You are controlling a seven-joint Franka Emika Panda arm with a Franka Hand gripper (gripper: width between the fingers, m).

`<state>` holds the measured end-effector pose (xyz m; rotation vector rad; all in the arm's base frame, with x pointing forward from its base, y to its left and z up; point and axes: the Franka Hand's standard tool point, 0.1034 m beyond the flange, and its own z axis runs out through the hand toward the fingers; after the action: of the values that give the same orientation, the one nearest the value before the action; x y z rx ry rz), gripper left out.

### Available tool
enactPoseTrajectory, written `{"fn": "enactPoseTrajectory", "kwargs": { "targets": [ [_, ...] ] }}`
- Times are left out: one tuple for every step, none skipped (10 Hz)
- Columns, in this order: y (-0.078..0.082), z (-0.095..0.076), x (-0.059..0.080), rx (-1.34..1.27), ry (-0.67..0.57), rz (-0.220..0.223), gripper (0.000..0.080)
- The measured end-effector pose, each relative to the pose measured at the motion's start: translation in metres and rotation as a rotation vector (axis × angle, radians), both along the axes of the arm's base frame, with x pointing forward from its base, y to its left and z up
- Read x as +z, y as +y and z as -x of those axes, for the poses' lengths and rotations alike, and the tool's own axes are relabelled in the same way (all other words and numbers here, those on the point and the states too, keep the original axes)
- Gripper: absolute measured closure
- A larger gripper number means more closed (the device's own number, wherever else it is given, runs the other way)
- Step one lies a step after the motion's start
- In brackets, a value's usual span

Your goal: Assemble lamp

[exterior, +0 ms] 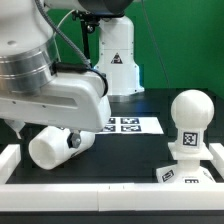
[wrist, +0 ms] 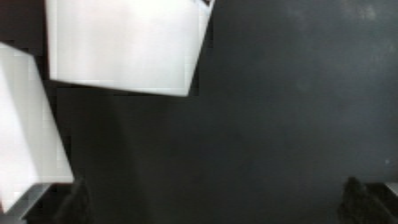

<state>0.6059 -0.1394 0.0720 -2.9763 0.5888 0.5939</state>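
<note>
The round-headed bulb (exterior: 190, 112) stands upright in the flared square base (exterior: 186, 168) at the exterior view's right, near the front rail. The tapered shade (exterior: 118, 60) lies on its side at the exterior view's left, near my gripper. My gripper (exterior: 72, 141) is low at the exterior view's left, mostly hidden behind the arm's wrist and far from the bulb. In the wrist view my gripper (wrist: 214, 208) is open. Its dark fingertips (wrist: 43, 205) sit wide apart with only black table between them. A white slanted shape (wrist: 125, 45) lies ahead; I cannot tell what it is.
The marker board (exterior: 128, 124) lies flat on the black table between the shade and the bulb. A white rail (exterior: 100, 190) runs along the front edge. A white surface (wrist: 22, 130) fills one side of the wrist view. The big arm covers the exterior view's left.
</note>
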Motion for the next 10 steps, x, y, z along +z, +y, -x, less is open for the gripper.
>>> {"fn": "enactPoseTrajectory", "kwargs": {
  "targets": [
    [0.000, 0.006, 0.000, -0.009, 0.030, -0.016, 0.0101],
    [0.000, 0.011, 0.003, -0.028, 0.059, -0.045, 0.0101],
    [0.001, 0.013, 0.002, -0.044, 0.073, -0.049, 0.0101],
    [0.006, 0.032, 0.006, -0.067, 0.222, -0.102, 0.0101],
    [0.001, 0.036, 0.009, -0.079, 0.369, -0.157, 0.0101],
    [0.001, 0.037, 0.010, -0.064, 0.420, -0.170, 0.0101],
    [0.010, 0.049, 0.017, -0.051, 0.479, -0.189, 0.0101],
    [0.015, 0.063, 0.021, -0.059, 0.511, -0.209, 0.0101],
    [0.015, 0.073, 0.023, -0.081, 0.550, -0.221, 0.0101],
    [0.014, 0.070, 0.019, -0.071, 0.531, -0.216, 0.0101]
  ]
}}
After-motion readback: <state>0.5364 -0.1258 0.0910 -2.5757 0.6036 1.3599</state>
